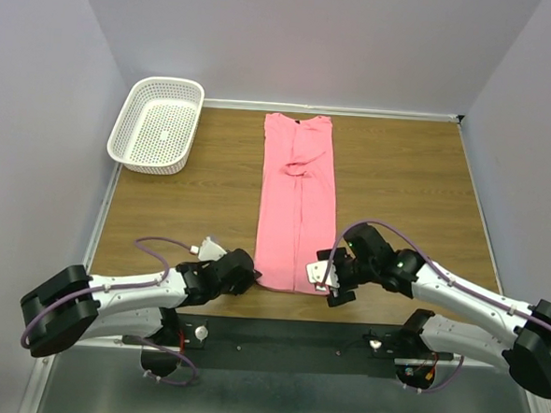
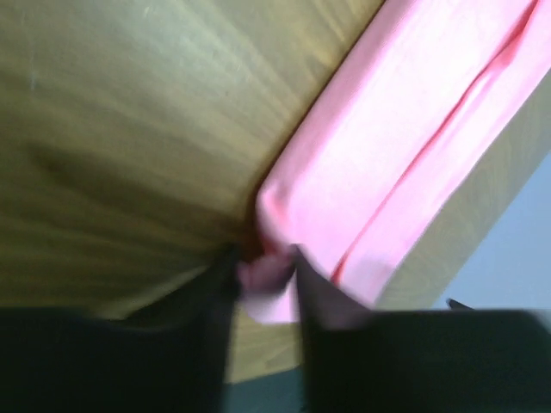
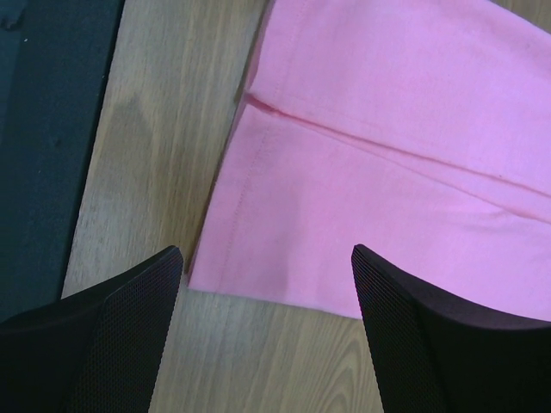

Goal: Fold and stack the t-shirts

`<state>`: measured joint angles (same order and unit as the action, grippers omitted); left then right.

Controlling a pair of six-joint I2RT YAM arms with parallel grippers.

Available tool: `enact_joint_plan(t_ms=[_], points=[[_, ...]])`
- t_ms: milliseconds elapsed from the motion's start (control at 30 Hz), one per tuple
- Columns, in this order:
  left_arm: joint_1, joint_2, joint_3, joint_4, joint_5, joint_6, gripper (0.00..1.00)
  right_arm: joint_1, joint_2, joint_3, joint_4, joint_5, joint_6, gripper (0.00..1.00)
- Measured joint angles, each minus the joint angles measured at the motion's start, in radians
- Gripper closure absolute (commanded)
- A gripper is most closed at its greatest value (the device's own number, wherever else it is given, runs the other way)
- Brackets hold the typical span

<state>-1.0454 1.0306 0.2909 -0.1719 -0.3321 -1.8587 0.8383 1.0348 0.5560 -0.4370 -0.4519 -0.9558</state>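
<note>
Two t-shirt (image 1: pixel 295 217) hem corners: left jaws pinch one, blurred; right jaws gape empty over the other.

The t-shirt (image 1: pixel 297 208) was soft matt pink cloth, its hem stitched, just ahead of the right gripper's (image 3: pixel 267 249) matt, fine-textured black fingers (image 3: pixel 422 335). The table (image 1: pixel 398 186) beneath was smooth grained wood. The basket (image 1: pixel 159 129) was white perforated plastic.

Wood table (image 1: pixel 182 210) w/ pale lilac walls (image 1: pixel 314 40) on 3 sides, even light.
</note>
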Motion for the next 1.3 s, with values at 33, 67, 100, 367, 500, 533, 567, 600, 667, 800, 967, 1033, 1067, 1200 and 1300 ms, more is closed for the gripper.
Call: enact_joint_plan(t_ms=[33,67,100,367,500,533,567,600,667,800,967,1033,1067,1200,1300], points=[[0.005,0.015,0.000,0.011,-0.001,0.017,1.00,0.000,-0.005,0.000,-0.010,-0.006,-0.013,0.14],[0.008,0.035,-0.003,0.021,-0.001,0.024,1.00,0.000,-0.012,-0.002,-0.020,-0.011,-0.029,0.14],[0.010,0.042,-0.004,0.039,0.000,0.037,1.00,0.000,-0.020,-0.003,-0.031,-0.019,-0.043,0.14],[0.010,0.060,0.013,0.066,0.000,0.148,1.00,0.047,0.052,-0.040,-0.048,0.005,-0.107,0.26],[0.010,0.037,0.025,0.061,0.001,0.185,1.00,0.086,0.137,-0.053,0.029,0.073,-0.074,0.38],[0.010,0.023,0.025,0.057,0.002,0.192,1.00,0.095,0.146,-0.052,0.047,0.083,-0.064,0.42],[0.010,0.003,0.025,0.055,0.004,0.198,1.00,0.101,0.156,-0.051,0.068,0.098,-0.054,0.53],[0.010,-0.008,0.025,0.055,0.004,0.201,1.00,0.106,0.164,-0.050,0.082,0.108,-0.042,0.60],[0.010,-0.039,0.024,0.055,0.007,0.211,1.00,0.111,0.177,-0.048,0.103,0.133,-0.027,0.89],[0.010,-0.075,0.020,0.058,0.010,0.233,1.00,0.111,0.186,-0.050,0.118,0.177,-0.006,0.99],[0.050,-0.078,0.020,0.099,0.026,0.284,1.00,0.108,0.161,-0.037,0.097,0.205,0.060,0.99],[0.093,-0.071,0.025,0.119,0.031,0.312,1.00,0.100,0.139,-0.010,0.092,0.206,0.081,0.99],[0.129,-0.056,0.035,0.134,0.039,0.338,1.00,0.089,0.136,0.013,0.089,0.208,0.088,0.99],[0.240,0.029,0.105,0.195,0.082,0.426,1.00,-0.016,0.159,0.112,0.092,0.211,0.095,0.99],[0.325,0.137,0.194,0.249,0.125,0.500,1.00,-0.158,0.248,0.212,0.100,0.207,0.093,0.99]])
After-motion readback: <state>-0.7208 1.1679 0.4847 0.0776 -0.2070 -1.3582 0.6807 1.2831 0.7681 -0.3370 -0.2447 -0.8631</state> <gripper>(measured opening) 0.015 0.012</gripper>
